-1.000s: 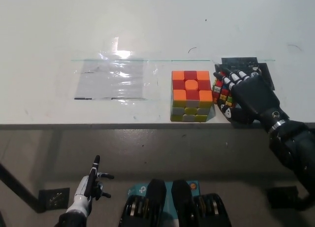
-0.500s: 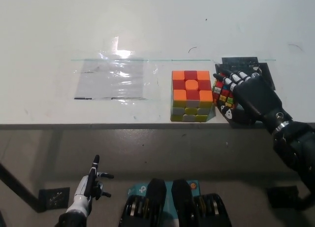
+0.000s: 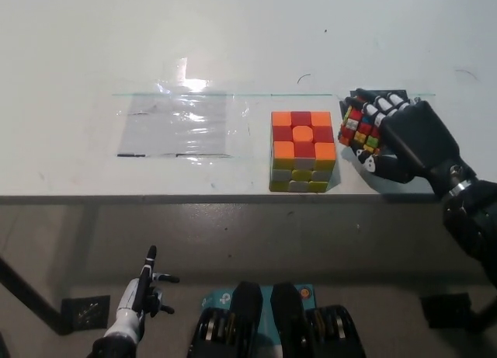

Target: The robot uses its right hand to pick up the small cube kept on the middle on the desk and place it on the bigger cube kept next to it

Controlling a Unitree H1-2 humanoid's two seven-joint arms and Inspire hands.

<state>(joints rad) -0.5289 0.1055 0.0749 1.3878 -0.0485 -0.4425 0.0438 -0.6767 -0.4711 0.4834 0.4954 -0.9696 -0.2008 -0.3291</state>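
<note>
Lifted and tilted now, the small cube (image 3: 359,130), up off the desk compared with a second ago, where it sat low beside the bigger cube (image 3: 303,151). Black right hand (image 3: 404,139) shifted up and to the right with it, fingers wrapped around the small cube, multicoloured stickers facing the camera. Clear gap between the two cubes.

Nearest in, down at the lower left below the desk edge: white left hand (image 3: 142,294) resting, fingers loosely apart, holding nothing.

On the desk (image 3: 233,39), near its front edge: bigger cube standing flat, orange and red squares on top, pale yellow and white along the front face. Just to its left, one clear plastic sheet (image 3: 182,125) lying flat, glare on it. Behind the right hand, a dark mat (image 3: 397,95) mostly hidden. Farther back, bare white surface with a few small dark marks.

Count: two cubes, one sheet, one mat. No readable writing anywhere.
</note>
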